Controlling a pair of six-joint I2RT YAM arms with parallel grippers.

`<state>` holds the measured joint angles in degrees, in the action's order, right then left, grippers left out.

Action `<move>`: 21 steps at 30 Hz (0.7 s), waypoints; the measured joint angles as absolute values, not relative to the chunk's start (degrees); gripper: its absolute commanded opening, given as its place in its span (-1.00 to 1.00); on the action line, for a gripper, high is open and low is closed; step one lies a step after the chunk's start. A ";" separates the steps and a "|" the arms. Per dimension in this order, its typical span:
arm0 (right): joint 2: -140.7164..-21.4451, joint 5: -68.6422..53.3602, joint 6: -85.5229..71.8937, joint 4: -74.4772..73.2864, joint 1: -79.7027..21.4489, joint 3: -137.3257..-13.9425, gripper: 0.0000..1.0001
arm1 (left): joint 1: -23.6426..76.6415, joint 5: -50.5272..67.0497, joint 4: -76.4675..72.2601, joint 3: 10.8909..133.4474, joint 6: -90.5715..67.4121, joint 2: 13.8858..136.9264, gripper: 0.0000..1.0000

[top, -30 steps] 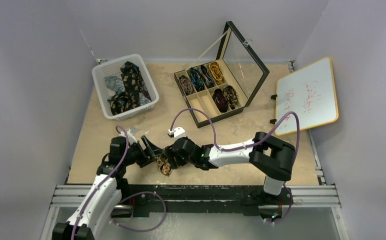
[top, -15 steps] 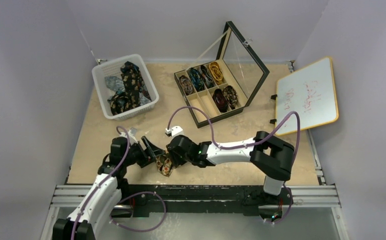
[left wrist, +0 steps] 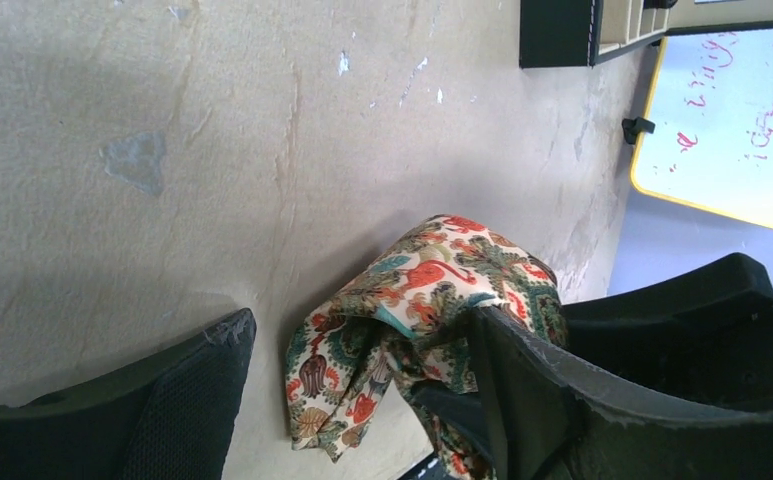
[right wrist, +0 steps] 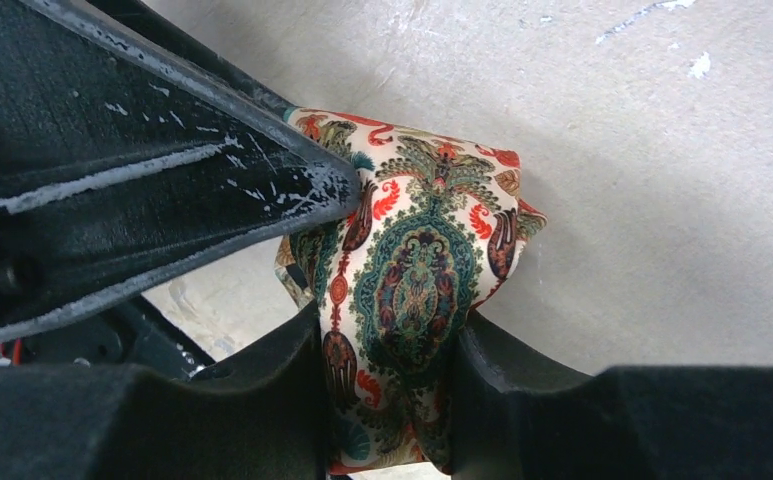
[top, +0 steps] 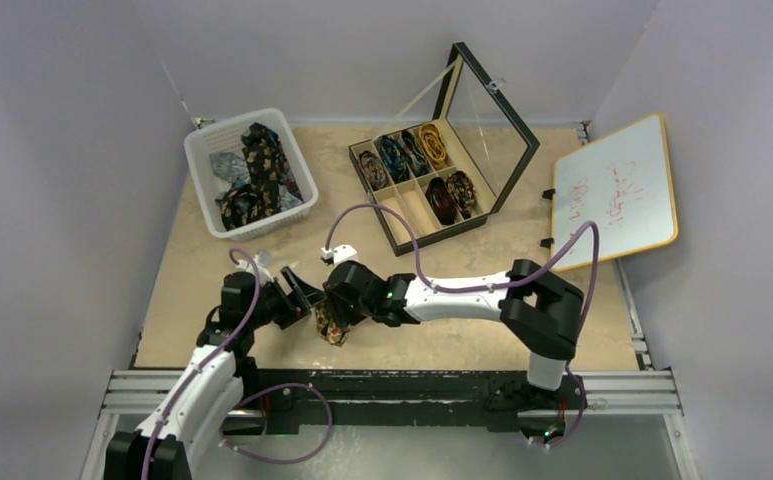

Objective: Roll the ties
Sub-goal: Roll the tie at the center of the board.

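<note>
1. Left tool (left wrist: 357, 328) is standing wide open, gripping nothing, one finger resting against the tie (left wrist: 432, 275).
2. That tan-orange paisley tie is held bunched just above the bench (left wrist: 162, 100) by the near edge, between both tools.
3. Right tool (right wrist: 387, 335) is squeezing the bundle between nearly closed jaws.
4. Judging by this, the loose folds are risking unravelling if the right pinch slackens while the left tool is gripping nothing.

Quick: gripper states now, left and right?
Left gripper: open, a finger against the cream, red and green paisley fabric tie.
Right gripper: closed on that tie.
</note>
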<state>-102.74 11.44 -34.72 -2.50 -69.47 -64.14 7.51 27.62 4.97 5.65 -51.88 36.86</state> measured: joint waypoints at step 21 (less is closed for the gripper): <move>-108.81 12.88 -43.83 -3.01 -69.49 -68.45 -0.11 | 7.51 25.69 -1.67 4.82 -54.17 40.82 0.54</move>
<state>-108.81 12.88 -43.83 -3.01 -69.49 -68.45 7.51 25.69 -1.67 4.82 -54.17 40.82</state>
